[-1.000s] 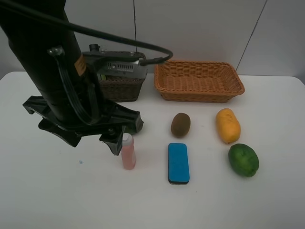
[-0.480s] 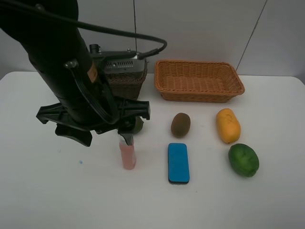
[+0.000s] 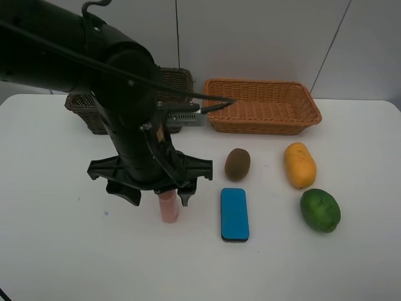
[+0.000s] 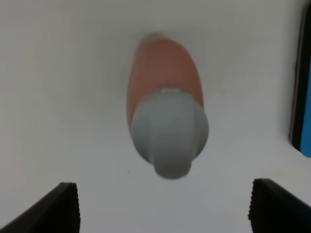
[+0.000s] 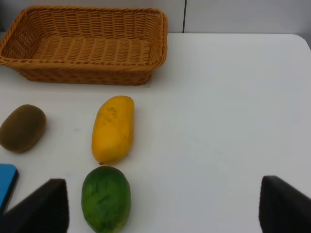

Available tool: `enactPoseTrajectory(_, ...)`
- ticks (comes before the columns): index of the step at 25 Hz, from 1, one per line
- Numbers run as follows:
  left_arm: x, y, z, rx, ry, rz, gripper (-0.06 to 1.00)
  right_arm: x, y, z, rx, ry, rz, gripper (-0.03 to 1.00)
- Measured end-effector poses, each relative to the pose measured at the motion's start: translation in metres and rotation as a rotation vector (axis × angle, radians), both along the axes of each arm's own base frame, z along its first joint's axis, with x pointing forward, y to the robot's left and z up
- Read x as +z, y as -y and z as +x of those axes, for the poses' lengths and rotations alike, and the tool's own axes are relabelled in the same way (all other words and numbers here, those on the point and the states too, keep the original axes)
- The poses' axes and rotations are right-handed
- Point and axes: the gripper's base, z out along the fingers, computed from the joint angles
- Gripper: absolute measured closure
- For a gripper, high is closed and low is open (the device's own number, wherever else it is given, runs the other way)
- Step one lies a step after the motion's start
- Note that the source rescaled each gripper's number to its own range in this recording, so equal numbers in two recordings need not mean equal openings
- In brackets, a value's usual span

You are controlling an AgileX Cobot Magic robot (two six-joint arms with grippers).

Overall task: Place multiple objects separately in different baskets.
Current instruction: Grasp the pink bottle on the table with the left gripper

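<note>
I have the left gripper [image 3: 160, 199] hanging right over the pink bottle [image 3: 168, 211], which stands upright on the white table [image 3: 62, 251]. On the wrist camera its white cap [image 4: 169, 133] sits between my two fingertips [image 4: 65, 206], both clear of it (jaws spread wide, nothing held). The blue eraser [image 3: 235, 214] lies just beside the bottle, toward the right arm's side. The right gripper [image 5: 164, 208] is wide apart too and empty, with the green fruit [image 5: 106, 198] and mango [image 5: 112, 128] in its view.

No text, label, brand, number or sign was legible anywhere in the three views of the scene.
</note>
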Motion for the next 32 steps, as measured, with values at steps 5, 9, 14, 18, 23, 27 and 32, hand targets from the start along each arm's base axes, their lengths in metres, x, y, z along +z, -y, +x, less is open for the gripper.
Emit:
enactPoseTrajectory(5, -0.011, 0.004, 0.012, 0.007, 0.011, -0.011, 0.10, 0.000, 0.000, 0.000, 0.000, 0.000, 0.000, -0.03)
enactPoseTrajectory(9, -0.013, -0.001, 0.021, 0.019, 0.014, -0.007, 0.10, 0.000, 0.000, 0.000, 0.000, 0.000, 0.000, -0.03)
enactPoseTrajectory(14, -0.018, -0.002, 0.024, 0.009, 0.010, 0.003, 0.10, 0.000, 0.000, 0.000, 0.000, 0.000, 0.000, -0.03)
enactPoseTrajectory(18, -0.028, -0.001, 0.025, 0.007, -0.009, 0.022, 0.10, 0.000, 0.000, 0.000, 0.000, 0.000, 0.000, -0.03)
enactPoseTrajectory(23, -0.029, 0.001, 0.027, 0.010, 0.000, 0.004, 0.12, 0.000, 0.000, 0.000, 0.000, 0.000, 0.000, -0.03)
enactPoseTrajectory(27, -0.029, 0.001, 0.027, 0.014, -0.002, 0.001, 0.32, 0.000, 0.000, 0.000, 0.000, 0.000, 0.000, -0.03)
enactPoseTrajectory(32, -0.029, 0.001, 0.027, 0.016, -0.004, 0.001, 0.67, 0.000, 0.000, 0.000, 0.000, 0.000, 0.000, -0.03)
